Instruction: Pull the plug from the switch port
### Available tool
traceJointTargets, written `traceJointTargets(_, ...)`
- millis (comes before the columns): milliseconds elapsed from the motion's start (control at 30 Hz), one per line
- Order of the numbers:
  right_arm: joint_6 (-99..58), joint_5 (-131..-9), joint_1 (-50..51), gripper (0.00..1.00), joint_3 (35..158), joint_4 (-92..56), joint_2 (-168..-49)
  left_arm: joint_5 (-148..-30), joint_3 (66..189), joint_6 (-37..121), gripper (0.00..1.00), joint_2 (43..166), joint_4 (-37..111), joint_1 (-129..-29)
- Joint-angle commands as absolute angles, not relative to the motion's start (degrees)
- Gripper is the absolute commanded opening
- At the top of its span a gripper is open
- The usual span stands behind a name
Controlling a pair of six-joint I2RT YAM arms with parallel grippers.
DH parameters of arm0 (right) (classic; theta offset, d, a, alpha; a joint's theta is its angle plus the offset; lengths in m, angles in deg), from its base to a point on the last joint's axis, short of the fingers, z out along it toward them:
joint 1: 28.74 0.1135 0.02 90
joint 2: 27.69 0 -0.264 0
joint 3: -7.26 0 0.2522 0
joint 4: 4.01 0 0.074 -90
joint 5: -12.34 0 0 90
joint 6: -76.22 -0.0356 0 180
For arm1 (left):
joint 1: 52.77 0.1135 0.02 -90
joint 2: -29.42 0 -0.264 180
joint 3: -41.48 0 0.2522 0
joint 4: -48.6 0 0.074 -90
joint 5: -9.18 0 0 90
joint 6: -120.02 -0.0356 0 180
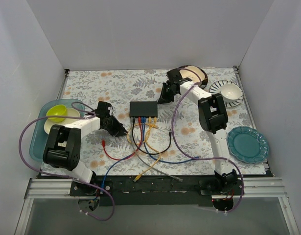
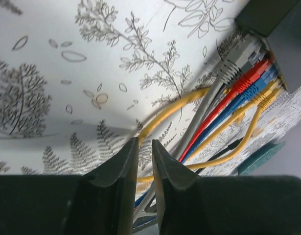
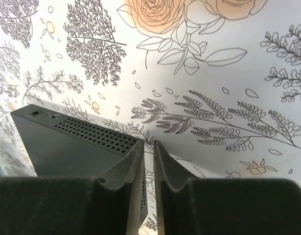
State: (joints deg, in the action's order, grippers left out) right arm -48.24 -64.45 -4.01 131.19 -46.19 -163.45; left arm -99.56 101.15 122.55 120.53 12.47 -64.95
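The dark switch [image 1: 144, 108] lies flat mid-table, with grey, red, blue and yellow plugs in the sockets on its near edge. In the left wrist view the switch [image 2: 267, 14] is at top right, with the grey plug [image 2: 233, 66], red plug [image 2: 248, 81] and blue plug [image 2: 262, 84] side by side. My left gripper [image 1: 123, 131] [image 2: 144, 141] is nearly shut and empty, low over the cloth, left of the cables and short of the plugs. My right gripper [image 1: 162, 97] [image 3: 148, 143] is nearly shut and empty at the switch's [image 3: 67, 147] far right corner.
A teal tray [image 1: 38, 144] with a yellow-green bowl [image 1: 56, 112] is at the left. A striped plate with a white bowl [image 1: 229, 92] and a teal plate [image 1: 247, 144] are at the right. Loose cables [image 1: 140, 154] fan out toward the near edge.
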Motion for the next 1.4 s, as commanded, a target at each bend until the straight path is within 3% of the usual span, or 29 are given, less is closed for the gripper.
traceJointTargets(0, -51.22, -63.15, -4.65, 0.23, 132.04, -45.28, -163.66, -97.44, 100.5, 121.79, 0.19, 113.8, 9.88, -65.16)
traceJointTargets(167, -47.89, -77.26, -3.43, 0.24, 122.28, -41.33, -147.6, -91.04, 102.17, 121.08, 0.21, 109.06, 8.04, -65.16)
traceJointTargets(233, -44.92, -82.56, -1.68, 0.26, 118.95, -42.37, -139.62, -79.99, 107.51, 119.25, 0.24, 108.26, 1.92, -65.07)
traceJointTargets(300, -42.45, -88.28, 0.08, 0.37, 116.22, -44.13, -134.76, -71.98, 111.47, 118.97, 0.29, 108.69, -2.14, -65.16)
traceJointTargets(333, -41.04, -89.43, 1.92, 0.42, 113.16, -44.4, -130.3, -65.24, 114.8, 118.36, 0.4, 109.3, -4.95, -65.16)
traceJointTargets(467, -38.13, -91.21, 4.75, 0.86, 102.63, -45.45, -120.78, -63.85, 118.61, 116.95, 0.79, 112.91, -5.69, -65.16)
traceJointTargets(600, -37.52, -86.19, 5.19, 0.97, 88.81, -42.3, -110.76, -74.12, 117.03, 120.79, 0.98, 114.32, 0.54, -65.16)
traceJointTargets(733, -39.8, -89.34, 5.54, 0.99, 79.48, -42.72, -99.7, -80.73, 115.7, 124.68, 0.98, 114.58, 7.67, -65.07)
traceJointTargets(867, -35.67, -107.56, 11.77, 0.99, 70.26, -34.68, -88.62, -88.02, 121.5, 122.05, 0.98, 121.15, 6.89, -65.34)
traceJointTargets(1033, -39.88, -111.14, 12.31, 0.99, 62.61, -27.37, -80.0, -85.49, 123.71, 120.39, 0.98, 122.23, 11.7, -66.73)
traceJointTargets(1200, -44.02, -103.6, 12.66, 0.98, 64.6, -31.45, -84.09, -82.49, 128.97, 117.39, 0.95, 127.75, 13.74, -68.85)
traceJointTargets(1367, -41.48, -108.93, 15.91, 0.99, 72.25, -43.34, -91.75, -84.33, 126.97, 116.77, 0.89, 127.77, 14.79, -69.73)
